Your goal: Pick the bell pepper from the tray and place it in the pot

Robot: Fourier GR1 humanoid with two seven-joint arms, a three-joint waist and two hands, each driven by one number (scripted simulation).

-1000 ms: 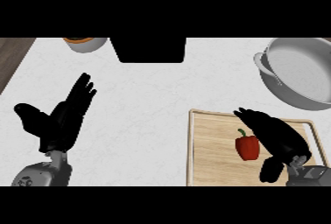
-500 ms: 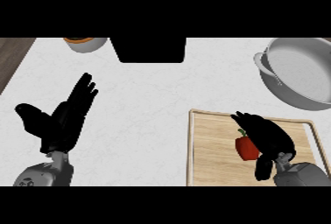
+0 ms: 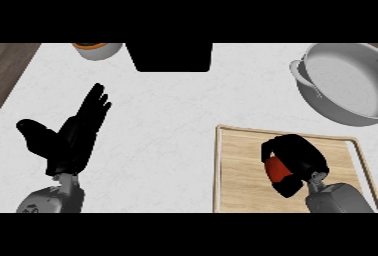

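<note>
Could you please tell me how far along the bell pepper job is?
Reach looks done: the right hand curls round the bell pepper on the tray. In hand: the grasp. Left: lift it, carry it to the pot, which holds nothing, and release. The left hand rests open.

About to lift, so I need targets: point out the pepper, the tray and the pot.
pepper (image 3: 277, 170): head view, on its visible red side.
tray (image 3: 240, 165): head view, on bare wood at its left part.
pot (image 3: 347, 75): head view, on its bare inside bottom.
</note>
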